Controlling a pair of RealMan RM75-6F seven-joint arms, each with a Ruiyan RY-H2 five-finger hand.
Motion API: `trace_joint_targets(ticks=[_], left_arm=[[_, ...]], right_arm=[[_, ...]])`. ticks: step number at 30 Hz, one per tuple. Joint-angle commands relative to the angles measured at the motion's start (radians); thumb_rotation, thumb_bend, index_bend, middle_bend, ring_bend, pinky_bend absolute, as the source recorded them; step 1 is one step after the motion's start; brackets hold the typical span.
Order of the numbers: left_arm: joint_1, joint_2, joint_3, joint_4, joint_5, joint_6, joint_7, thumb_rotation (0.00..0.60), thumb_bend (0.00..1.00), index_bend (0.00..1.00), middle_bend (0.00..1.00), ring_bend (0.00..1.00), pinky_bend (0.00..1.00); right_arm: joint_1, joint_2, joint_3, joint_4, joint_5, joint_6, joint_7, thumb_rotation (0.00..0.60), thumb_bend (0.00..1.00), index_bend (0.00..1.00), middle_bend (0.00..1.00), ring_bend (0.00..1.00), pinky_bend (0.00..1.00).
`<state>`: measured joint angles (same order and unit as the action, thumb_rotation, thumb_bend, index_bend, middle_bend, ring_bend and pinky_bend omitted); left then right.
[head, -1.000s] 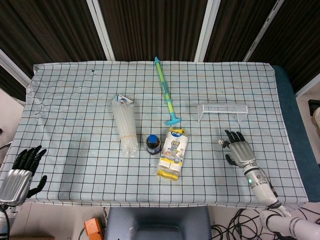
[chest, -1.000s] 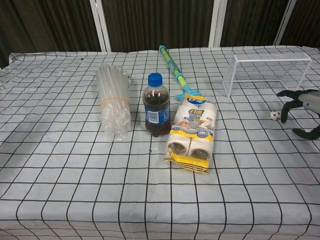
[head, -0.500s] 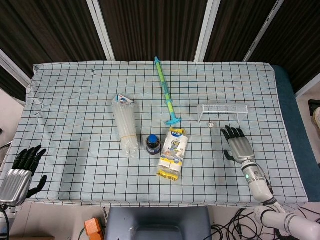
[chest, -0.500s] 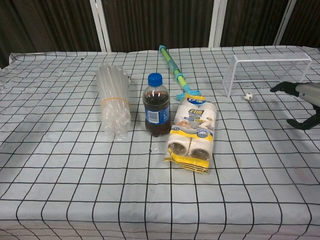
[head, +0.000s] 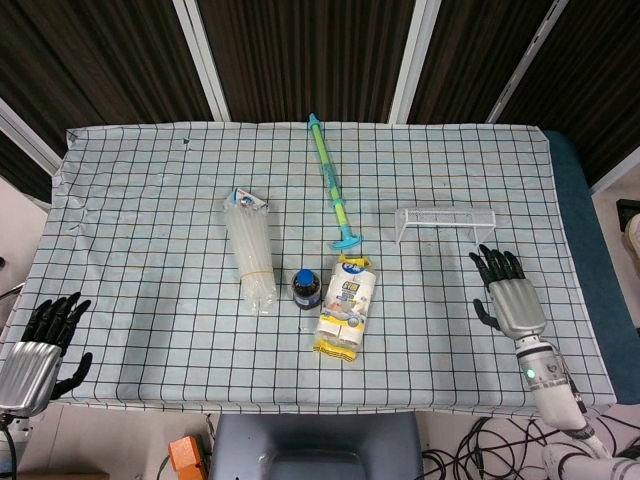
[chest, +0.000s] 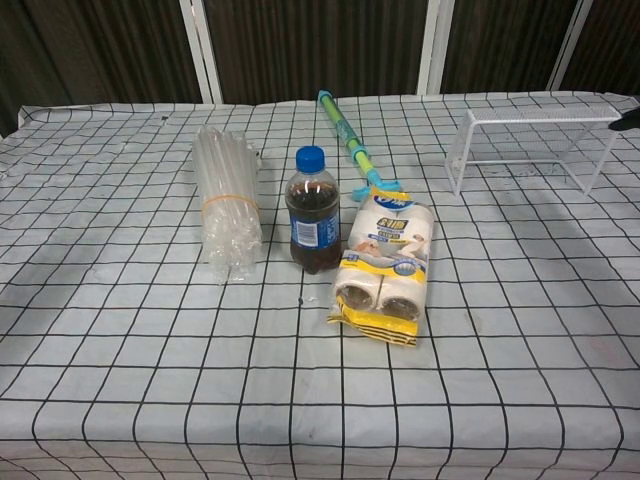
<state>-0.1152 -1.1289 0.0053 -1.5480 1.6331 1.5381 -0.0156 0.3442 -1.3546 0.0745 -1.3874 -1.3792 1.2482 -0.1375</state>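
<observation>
Right robot hand (head: 507, 298) released, fingers spread, holding nothing, over the bench (head: 150, 180) just in front of the white wire goal (head: 446, 223). Left robot hand (head: 40, 345) also released, off the near-left bench corner. Tissue pack (chest: 385, 262), cola bottle (chest: 312, 210) mid-bench.

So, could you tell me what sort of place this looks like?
Probably a robot test bench indoors: a table under a checked cloth, dark panelled walls behind, loose cables on the floor.
</observation>
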Motion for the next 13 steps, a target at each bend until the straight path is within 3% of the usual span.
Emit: trace_joint_targets(ticks=[1, 6, 13], left_arm=[[0.000, -0.002, 0.000, 0.002, 0.002, 0.003, -0.003, 0.600, 0.43, 0.00, 0.00, 0.00, 0.02], [-0.004, -0.004, -0.004, 0.005, 0.003, -0.001, -0.002, 0.600, 0.43, 0.00, 0.00, 0.00, 0.02], [-0.001, -0.012, -0.005, -0.001, -0.001, 0.000, 0.023, 0.600, 0.43, 0.00, 0.00, 0.00, 0.02]], right_arm=[[-0.172, 0.116, -0.105, -0.165, -0.132, 0.261, -0.060, 0.600, 0.46, 0.00, 0.00, 0.00, 0.00], [-0.271, 0.154, -0.147, -0.202, -0.223, 0.421, -0.064, 0.600, 0.45, 0.00, 0.00, 0.00, 0.00], [-0.267, 0.182, -0.149, -0.210, -0.222, 0.359, -0.031, 0.600, 0.45, 0.00, 0.00, 0.00, 0.00]])
